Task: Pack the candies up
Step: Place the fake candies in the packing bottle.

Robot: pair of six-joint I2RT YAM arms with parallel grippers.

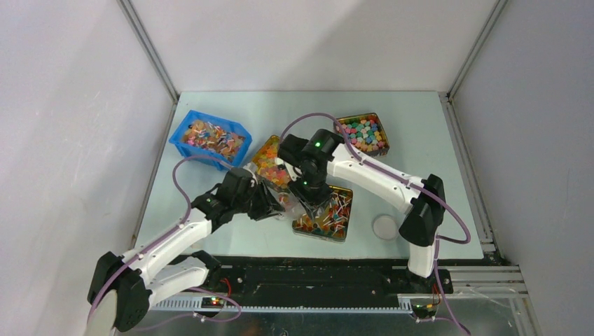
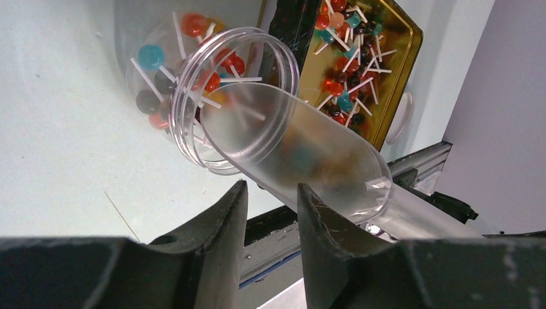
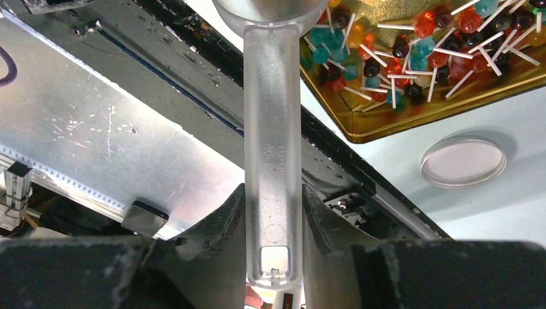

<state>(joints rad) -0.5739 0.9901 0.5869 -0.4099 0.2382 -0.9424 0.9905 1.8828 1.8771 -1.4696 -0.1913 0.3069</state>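
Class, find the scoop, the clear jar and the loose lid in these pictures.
scoop [image 3: 273, 161]: right wrist view, middle of handle.
clear jar [image 2: 185, 112]: left wrist view, threaded rim.
loose lid [image 3: 462, 161]: right wrist view, top face.

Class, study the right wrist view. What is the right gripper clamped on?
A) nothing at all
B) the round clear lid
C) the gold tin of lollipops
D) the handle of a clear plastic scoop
D: the right gripper has a finger pressed on each side of the handle of the clear scoop, while the round lid lies apart, untouched.
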